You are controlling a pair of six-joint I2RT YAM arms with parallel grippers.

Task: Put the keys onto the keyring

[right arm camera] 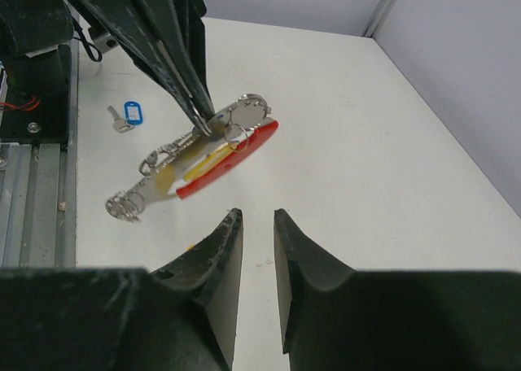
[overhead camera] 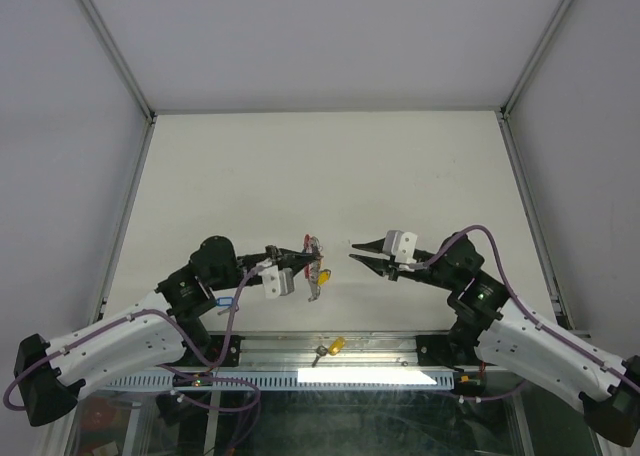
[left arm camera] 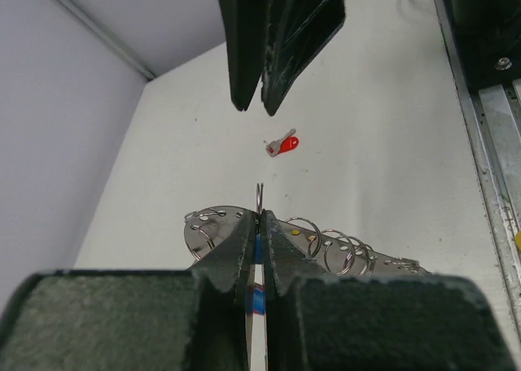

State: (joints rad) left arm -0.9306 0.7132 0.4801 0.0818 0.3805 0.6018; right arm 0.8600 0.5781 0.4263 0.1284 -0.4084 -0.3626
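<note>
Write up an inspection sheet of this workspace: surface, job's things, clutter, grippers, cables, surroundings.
Surface: white table, with a metal rail along its near edge.
Job's things: keyring held above the table, a yellow tag showing against its red band; blue key and red key on the table; yellow key on the rail.
Clutter: nothing seen.
Grippers: left gripper shut on the keyring; right gripper open, empty, facing the keyring.
Cables: a purple cable loops along each arm.
Surroundings: pale walls, metal frame posts.
</note>
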